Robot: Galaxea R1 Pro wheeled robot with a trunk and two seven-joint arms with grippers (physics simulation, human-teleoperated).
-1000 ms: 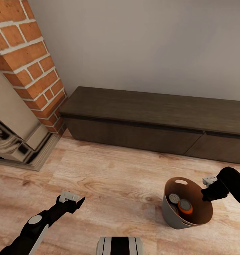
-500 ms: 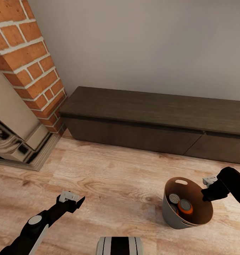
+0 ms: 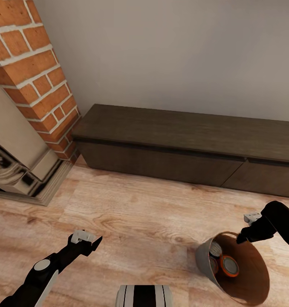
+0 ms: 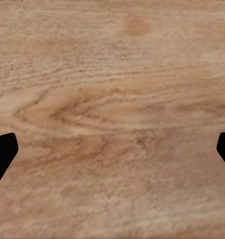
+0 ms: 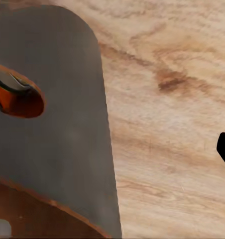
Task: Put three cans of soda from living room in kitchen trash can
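Cans [image 3: 223, 262] sit inside the tipped trash can [image 3: 247, 281] on the living-room floor. Your right gripper [image 3: 242, 238] is open at its rim; left gripper [image 3: 91, 243] spread, empty. Level it before hauling kitchenward.

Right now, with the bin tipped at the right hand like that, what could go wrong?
1. The bin is tipped steeply, mouth towards the robot; the cans inside could roll out onto the floor.
2. The right hand is open at the rim, so the bin may swing or slip.
3. The left hand is open and far away, no help catching anything.
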